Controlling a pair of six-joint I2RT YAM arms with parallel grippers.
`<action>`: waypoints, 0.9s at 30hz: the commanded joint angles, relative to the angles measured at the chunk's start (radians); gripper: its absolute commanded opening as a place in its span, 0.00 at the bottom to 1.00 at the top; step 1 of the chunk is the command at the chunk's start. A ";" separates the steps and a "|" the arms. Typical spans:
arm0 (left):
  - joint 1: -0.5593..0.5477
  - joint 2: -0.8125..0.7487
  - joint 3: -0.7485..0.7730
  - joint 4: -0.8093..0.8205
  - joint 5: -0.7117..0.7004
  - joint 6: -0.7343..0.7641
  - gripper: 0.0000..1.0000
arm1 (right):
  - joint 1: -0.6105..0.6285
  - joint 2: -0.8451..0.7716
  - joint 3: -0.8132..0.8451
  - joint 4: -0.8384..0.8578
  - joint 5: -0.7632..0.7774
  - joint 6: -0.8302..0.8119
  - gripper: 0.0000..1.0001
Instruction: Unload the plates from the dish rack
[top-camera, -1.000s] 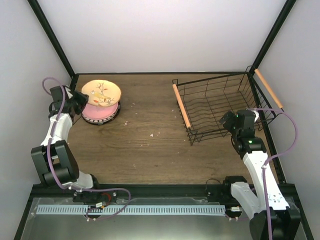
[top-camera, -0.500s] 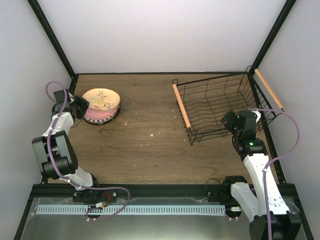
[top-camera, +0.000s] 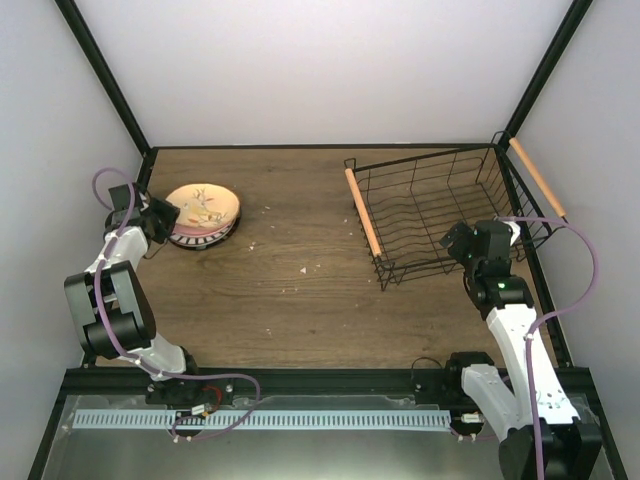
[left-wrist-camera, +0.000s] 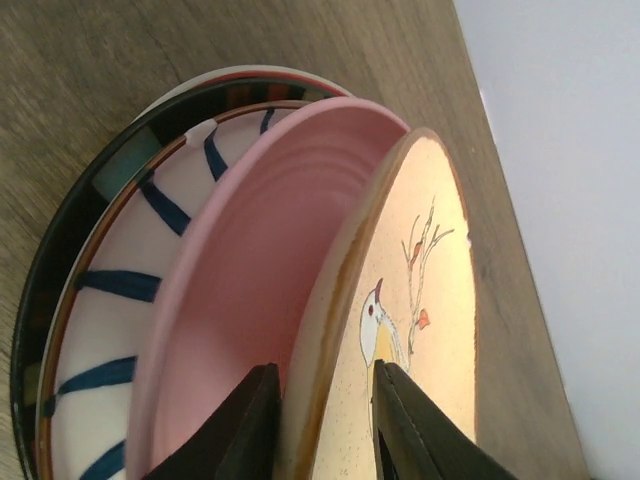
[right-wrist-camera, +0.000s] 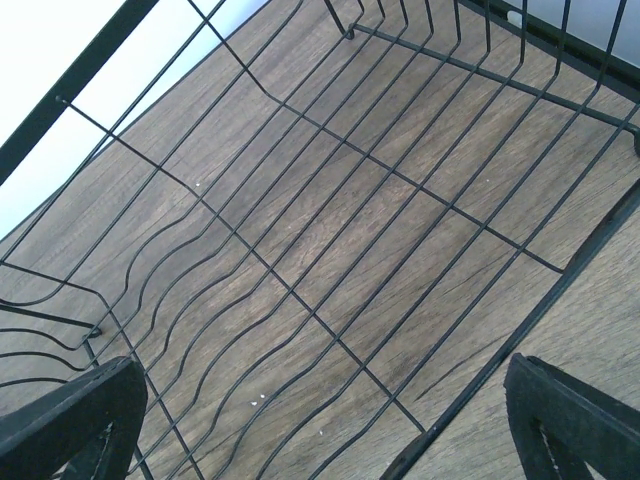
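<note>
Left gripper (left-wrist-camera: 323, 372): fingers straddle rim of glossy tan bird-print round plate (left-wrist-camera: 425, 290); I cannot tell whether clamped.
Plate: tilted atop stack (top-camera: 207, 237), far left.
Right gripper (right-wrist-camera: 320, 400): spread wide above black wire dish rack (right-wrist-camera: 330, 200).

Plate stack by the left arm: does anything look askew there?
Yes. The tan plate leans tilted against the pink plate instead of lying flat, its rim between the fingers of the left gripper.

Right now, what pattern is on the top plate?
Tan plate, bird-and-branch print; clearest in left wrist view.
</note>
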 joint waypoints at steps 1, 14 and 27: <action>0.002 0.001 -0.003 0.044 0.013 0.002 0.39 | -0.004 -0.012 0.029 0.009 0.010 0.008 1.00; -0.002 0.012 0.047 -0.011 -0.010 0.086 1.00 | -0.004 -0.029 0.026 0.003 0.004 0.002 1.00; -0.030 0.054 0.157 -0.043 -0.093 0.206 1.00 | -0.004 -0.032 0.012 0.010 -0.009 0.013 1.00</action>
